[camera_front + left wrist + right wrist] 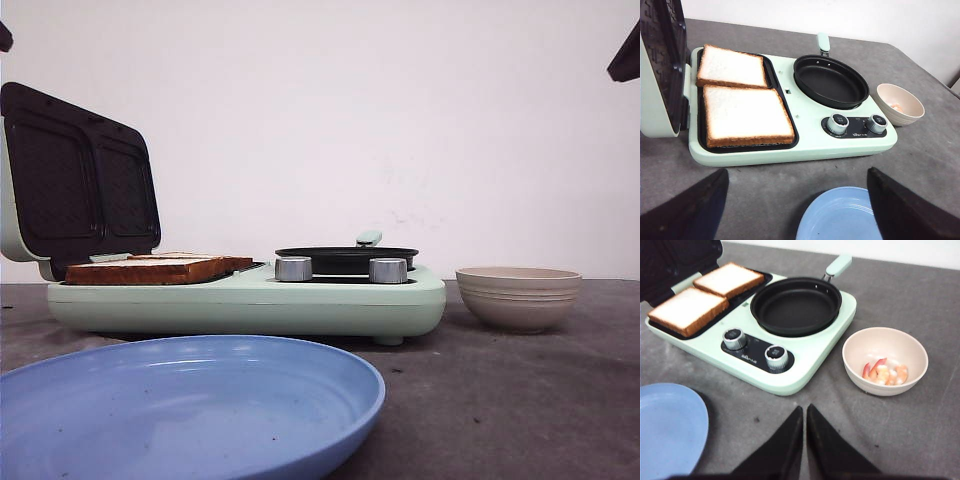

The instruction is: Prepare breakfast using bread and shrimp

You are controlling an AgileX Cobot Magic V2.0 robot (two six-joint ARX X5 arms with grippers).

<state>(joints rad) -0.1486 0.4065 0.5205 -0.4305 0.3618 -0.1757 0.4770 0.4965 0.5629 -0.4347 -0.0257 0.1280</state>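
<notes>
Breakfast maker (805,145) loaded, claws idle.
Bread (745,116) lies beyond the spread left claw (795,210); right claw (805,440) closed, empty.

A small pale mark sits on the dark control panel (758,351) of the green breakfast maker (805,365), between its two knobs (775,356) (likely a brand logo), but it is too blurred to read; the knob tops' markings are illegible too.
</notes>
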